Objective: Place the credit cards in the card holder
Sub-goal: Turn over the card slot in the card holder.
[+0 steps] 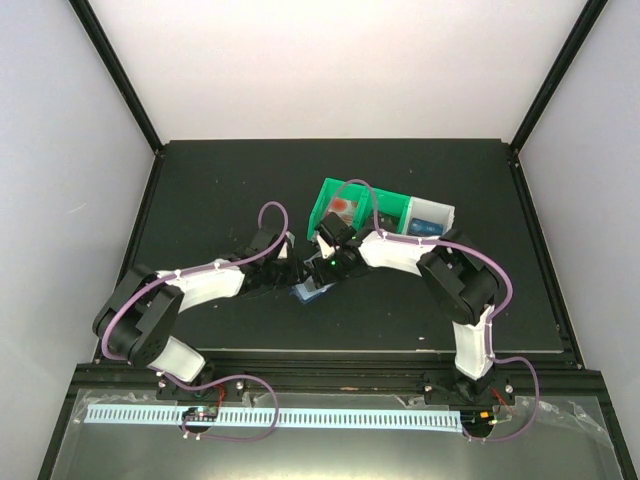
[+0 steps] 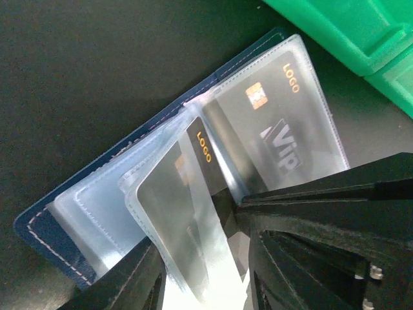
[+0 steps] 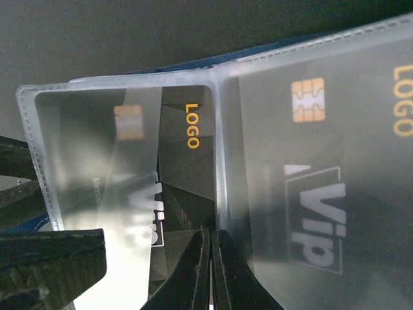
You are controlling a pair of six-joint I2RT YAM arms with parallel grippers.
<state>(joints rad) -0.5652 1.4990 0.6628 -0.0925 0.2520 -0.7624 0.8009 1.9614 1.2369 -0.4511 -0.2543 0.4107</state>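
Note:
The dark blue card holder (image 1: 308, 292) lies open on the black table between both arms, its cover (image 2: 39, 226) under pale clear sleeves. A black credit card (image 2: 277, 129) marked VIP sits in the flat right sleeve. A second black card (image 3: 187, 181) stands in a raised sleeve (image 2: 161, 213). That sleeve spans my left gripper (image 2: 197, 226), touching both fingers. My right gripper (image 3: 211, 239) is shut, its tips against the raised card's near edge, with nothing between them.
A green and white compartment tray (image 1: 345, 195) stands just behind the card holder, with a red-and-white card (image 1: 343, 207) in its green part. Its green corner (image 2: 348, 26) is close to the holder's far edge. Black frame posts rise at the table's back corners.

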